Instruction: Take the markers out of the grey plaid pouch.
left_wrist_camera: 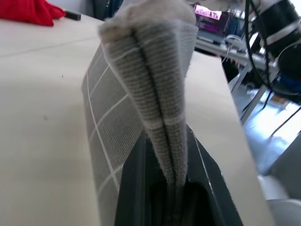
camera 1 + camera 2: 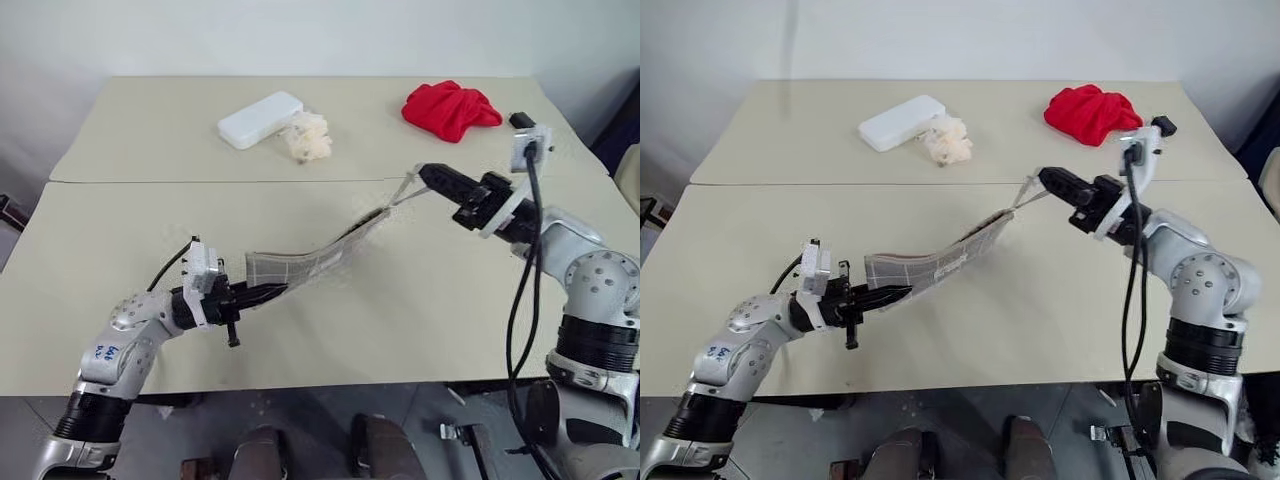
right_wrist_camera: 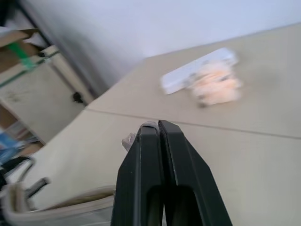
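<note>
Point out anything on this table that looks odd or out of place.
The grey plaid pouch is off the table, stretched sagging between the left end effector and the right end effector, both clamped shut on its ends. Behind it, a red cloth lies crumpled and a cream tuft touches the white box.

There are blue marks written by hand on the left arm's silver shell point(image 2: 106, 352), back behind the left gripper point(image 2: 268, 293), but they are too small to read. The grey plaid pouch point(image 2: 940, 264) has a small white label point(image 2: 956, 262), near that gripper. No words can be read on it.
</note>
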